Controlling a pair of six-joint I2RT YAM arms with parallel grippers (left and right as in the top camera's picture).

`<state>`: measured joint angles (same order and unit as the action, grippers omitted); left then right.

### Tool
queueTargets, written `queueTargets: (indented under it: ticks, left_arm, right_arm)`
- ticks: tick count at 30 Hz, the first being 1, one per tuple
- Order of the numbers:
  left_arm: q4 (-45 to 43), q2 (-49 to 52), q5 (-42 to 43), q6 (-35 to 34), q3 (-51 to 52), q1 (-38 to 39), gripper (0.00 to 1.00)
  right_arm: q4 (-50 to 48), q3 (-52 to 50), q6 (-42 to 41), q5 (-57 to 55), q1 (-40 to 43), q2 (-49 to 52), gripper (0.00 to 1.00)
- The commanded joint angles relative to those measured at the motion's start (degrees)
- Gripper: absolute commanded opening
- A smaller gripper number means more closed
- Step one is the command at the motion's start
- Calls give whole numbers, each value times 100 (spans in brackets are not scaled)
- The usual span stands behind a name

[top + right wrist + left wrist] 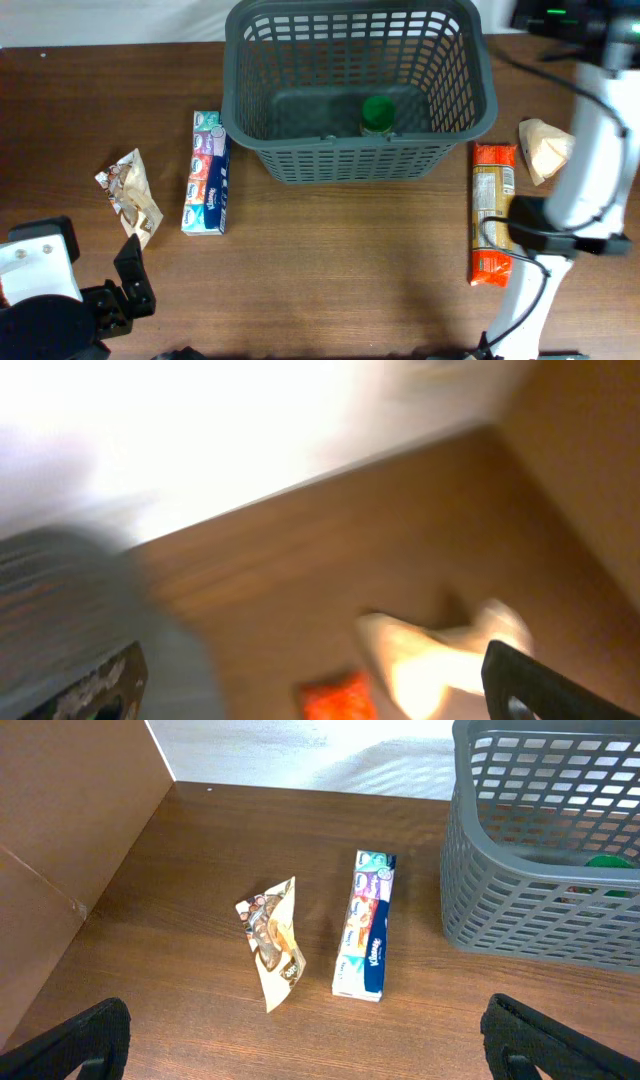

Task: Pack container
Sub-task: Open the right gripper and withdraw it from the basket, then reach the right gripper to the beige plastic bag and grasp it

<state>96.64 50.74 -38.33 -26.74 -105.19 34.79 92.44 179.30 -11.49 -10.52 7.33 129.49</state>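
Note:
The dark grey basket (358,160) stands at the back middle of the table, with a green-capped item (377,113) on its floor. It also shows in the left wrist view (540,890) and as a grey blur in the right wrist view (70,610). My left gripper (315,1055) is open and empty at the front left (133,278), well short of a tissue pack (366,925) and a crinkled snack wrapper (275,940). My right gripper (315,695) is open and empty above an orange packet (335,698) and near a beige pouch (440,655). That view is blurred.
In the overhead view the tissue pack (208,172) lies left of the basket and the snack wrapper (132,195) further left. The orange packet (492,212) and the beige pouch (545,150) lie right of the basket, beside the white right arm (585,160).

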Motion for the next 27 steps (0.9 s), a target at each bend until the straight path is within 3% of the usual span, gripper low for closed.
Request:
queueTargets:
  ticks: [1,7,12,19,27]
  left_arm:
    - [2,7,20,72,15,-35,100]
    - [2,7,22,72,15,-35,100]
    - [2,7,22,72,15,-35,100]
    - [2,7,22,72,15,-35,100]
    - [2,7,22,72,15,-35,99]
  right_arm:
    - [490,31,-1010,-216,909,-118,99]
    - [490,-660,-1272,1191,2225,-109,99]
    - [485,-1759,-1917,1263,2721,-74,99]
    - [39,-3593,-3685,1453,2597,-74,99]
    - [-2184,-4741,-4424,1779,2179,-74,99]
